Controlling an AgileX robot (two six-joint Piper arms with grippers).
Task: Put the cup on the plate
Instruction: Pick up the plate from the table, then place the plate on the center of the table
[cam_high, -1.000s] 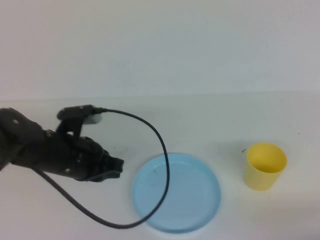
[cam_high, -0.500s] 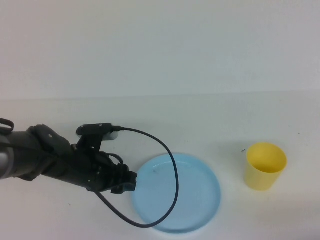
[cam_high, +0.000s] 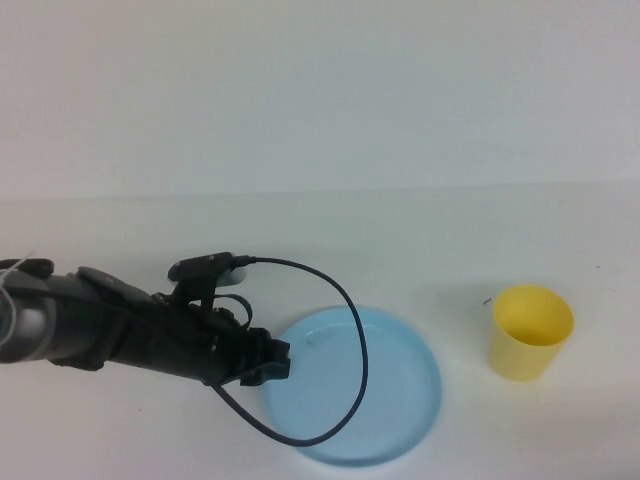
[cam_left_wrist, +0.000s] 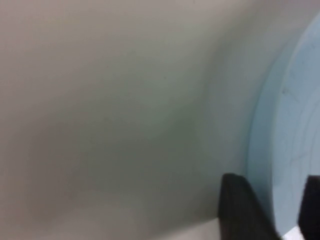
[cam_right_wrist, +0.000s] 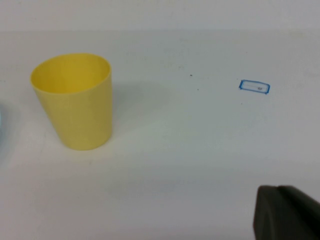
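High view shows our left gripper (cam_high: 280, 360) at the near-left rim of the plate (cam_high: 400, 385), fingers spread, holding nothing. Our right gripper (cam_right_wrist: 287, 212) sits raised near the cup (cam_high: 531, 331), fingers pressed together. That cup stands upright on the counter (cam_high: 400, 250), right of the plate; we should approach level and grip its wall gently.

On the desk (cam_high: 420, 240), the plate (cam_high: 390, 400) lies left of the upright cup (cam_high: 530, 332), well apart, with the left gripper (cam_high: 272, 360) at the plate's left rim.
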